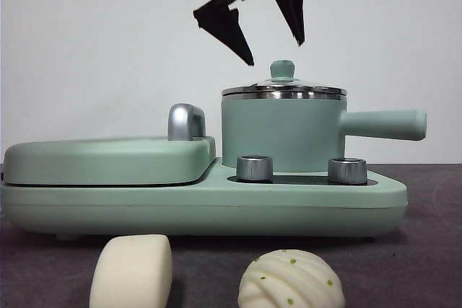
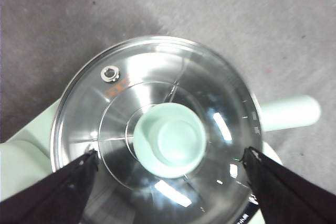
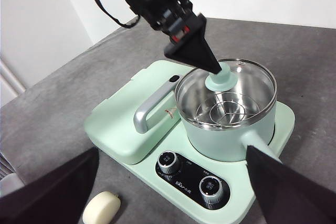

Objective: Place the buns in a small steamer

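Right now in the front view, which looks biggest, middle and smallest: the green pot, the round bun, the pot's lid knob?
1. small steamer
2. round ridged bun, though it sits nearer the camera
3. lid knob

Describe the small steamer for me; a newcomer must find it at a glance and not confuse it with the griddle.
Find the wide mint green cooker base on the grey table. On its right half, behind two steel dials, stands the small steamer, with the open left gripper poised above its lid knob. Unlike the flat hinged griddle beside it, it is a tall cylinder with a glass lid and long side handle.
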`<state>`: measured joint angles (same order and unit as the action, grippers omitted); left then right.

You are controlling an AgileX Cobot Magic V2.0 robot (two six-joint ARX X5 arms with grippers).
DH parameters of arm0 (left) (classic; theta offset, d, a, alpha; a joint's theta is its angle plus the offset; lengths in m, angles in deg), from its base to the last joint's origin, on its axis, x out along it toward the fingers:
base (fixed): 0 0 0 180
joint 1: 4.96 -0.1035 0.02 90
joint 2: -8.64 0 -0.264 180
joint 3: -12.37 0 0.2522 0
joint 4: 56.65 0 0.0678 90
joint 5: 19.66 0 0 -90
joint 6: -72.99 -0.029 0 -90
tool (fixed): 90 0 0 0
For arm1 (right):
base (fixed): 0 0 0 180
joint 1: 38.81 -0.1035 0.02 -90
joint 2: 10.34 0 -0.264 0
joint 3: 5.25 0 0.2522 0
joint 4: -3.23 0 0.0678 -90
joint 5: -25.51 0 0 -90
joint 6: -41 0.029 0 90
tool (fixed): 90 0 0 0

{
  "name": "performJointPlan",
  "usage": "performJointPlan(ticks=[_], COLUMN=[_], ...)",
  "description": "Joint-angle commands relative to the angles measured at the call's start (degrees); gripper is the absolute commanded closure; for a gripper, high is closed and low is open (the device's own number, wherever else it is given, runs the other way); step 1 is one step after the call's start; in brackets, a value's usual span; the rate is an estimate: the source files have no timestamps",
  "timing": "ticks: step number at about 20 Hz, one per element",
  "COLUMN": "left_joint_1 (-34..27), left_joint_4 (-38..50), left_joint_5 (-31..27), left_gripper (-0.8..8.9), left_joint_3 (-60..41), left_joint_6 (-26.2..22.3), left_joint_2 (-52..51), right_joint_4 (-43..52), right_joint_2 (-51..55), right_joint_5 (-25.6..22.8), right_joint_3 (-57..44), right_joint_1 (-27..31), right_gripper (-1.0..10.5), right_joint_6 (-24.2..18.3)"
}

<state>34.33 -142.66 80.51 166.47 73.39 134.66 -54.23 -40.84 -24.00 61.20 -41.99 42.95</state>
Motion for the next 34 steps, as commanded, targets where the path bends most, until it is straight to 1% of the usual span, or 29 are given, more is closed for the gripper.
performJointPlan(ticks=[1,3,5,7,8,11,13,15,16,19,21,24,26,27,31,34], left_joint_1=[0.83,0.90,0.94,1.03,1.03,1.31,1.60,1.62,1.64,1.73,1.79,2.01,2.08,2.27,2.32,2.32], left_joint_4=[0.26,0.31,0.39,0.87,0.90,1.14,1.22,1.07,1.05,1.11,0.98,1.03,1.14,1.27,0.55,-0.83], left_joint_5=[-0.31,-0.31,-0.31,-0.31,-0.31,-0.31,-0.31,-0.31,-0.31,-0.31,-0.31,-0.31,-0.31,-0.31,-0.33,-0.33], left_gripper=[3.86,3.91,4.51,4.58,4.85,4.86,5.16,5.17,5.38,5.48,6.21,6.43,7.13,7.25,7.25,7.26], left_joint_3=[2.01,2.01,2.01,2.01,2.01,1.99,1.99,1.99,1.99,1.99,1.99,1.99,1.99,1.99,2.38,4.92], left_joint_6=[-0.90,-1.09,-1.42,-1.55,-1.53,-1.70,-1.92,-1.90,-1.90,-1.90,-1.92,-2.01,-2.97,-3.32,-3.39,-3.10], left_joint_2=[2.40,2.95,3.06,3.06,3.06,3.15,3.26,3.39,3.52,3.93,4.00,4.42,4.44,4.44,4.44,4.42], right_joint_4=[0.33,0.33,0.31,0.31,0.31,0.33,0.33,0.33,0.33,0.31,0.31,0.31,0.31,0.28,0.17,-0.11], right_joint_2=[-0.24,-0.26,-0.26,-0.26,-0.24,-0.26,-0.26,-0.24,-0.26,-0.24,-0.26,-0.26,-0.24,-0.24,-0.24,-0.24], right_joint_5=[0.00,0.00,0.00,0.00,0.00,0.00,0.00,0.00,0.00,0.00,0.00,0.00,0.00,0.00,0.00,0.02], right_joint_3=[0.68,0.68,0.68,0.68,0.68,0.68,0.68,0.68,0.68,0.68,0.68,0.68,0.68,0.68,0.68,0.68], right_joint_1=[-0.13,-0.13,-0.13,-0.13,-0.13,-0.13,-0.13,-0.13,-0.13,-0.13,-0.13,-0.13,-0.13,-0.13,-0.13,-0.13], right_gripper=[5.0,5.0,5.0,5.0,5.0,5.0,5.0,5.0,5.0,5.0,5.0,5.0,5.0,5.0,5.0,5.0], right_joint_6=[0.66,0.66,0.66,0.66,0.66,0.63,0.63,0.63,0.63,0.66,0.63,0.63,0.63,0.66,0.66,0.63])
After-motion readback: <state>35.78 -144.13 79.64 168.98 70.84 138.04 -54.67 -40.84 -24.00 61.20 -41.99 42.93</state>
